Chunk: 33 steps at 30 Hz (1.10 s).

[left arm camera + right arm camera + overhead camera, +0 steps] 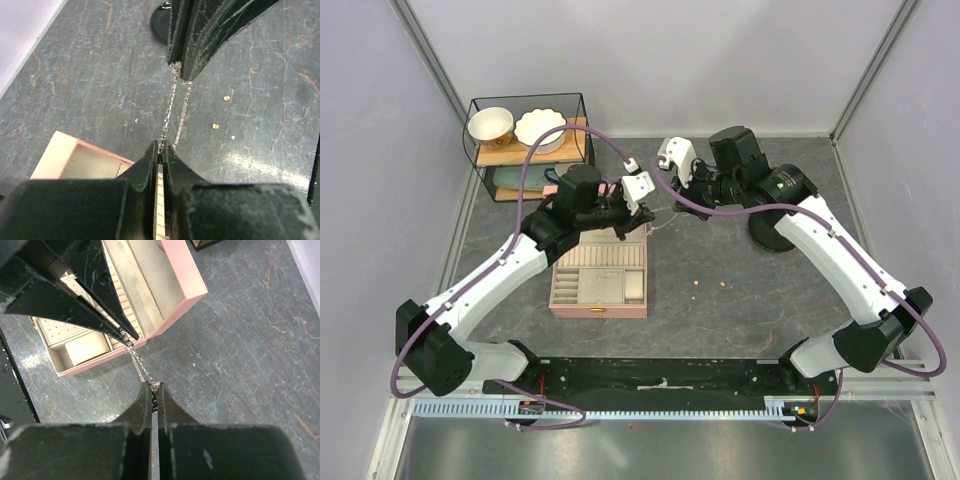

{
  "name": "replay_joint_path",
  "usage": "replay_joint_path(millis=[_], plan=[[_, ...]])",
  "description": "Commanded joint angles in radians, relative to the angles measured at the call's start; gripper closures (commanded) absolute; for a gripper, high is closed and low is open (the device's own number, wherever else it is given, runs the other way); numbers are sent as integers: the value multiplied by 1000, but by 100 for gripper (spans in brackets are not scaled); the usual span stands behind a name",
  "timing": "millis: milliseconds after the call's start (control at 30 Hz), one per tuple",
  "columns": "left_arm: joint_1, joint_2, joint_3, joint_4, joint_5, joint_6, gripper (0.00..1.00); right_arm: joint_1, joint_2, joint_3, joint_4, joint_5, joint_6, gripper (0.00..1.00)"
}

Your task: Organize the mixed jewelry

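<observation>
Left wrist view: left gripper [161, 149] and right gripper [181, 72] each pinch the silvery chain [170, 102], strung toward twelve o'clock; probably light, limp, tangle-prone, so best held by its ends.

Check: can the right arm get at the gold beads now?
Probably not yet. The right fingers are shut on the chain, which the left fingers also pinch. The gold beads lie uncovered on the table.

Chain [169, 107] stretched between left gripper [161, 147] and right gripper [154, 388] bars passage at the pink box's [600, 311] far right corner. Passable table [720, 320] surface lies between box and black disc stand [767, 239].
</observation>
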Motion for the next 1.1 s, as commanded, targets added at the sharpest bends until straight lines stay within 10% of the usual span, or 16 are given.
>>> replay_joint_path(millis=[0, 1067], plan=[[17, -32, -1, -2, -48, 52, 98, 6, 11, 15, 44, -13, 1, 100], [303, -108, -98, -36, -45, 107, 98, 124, 239, 81, 246, 92, 77, 100]])
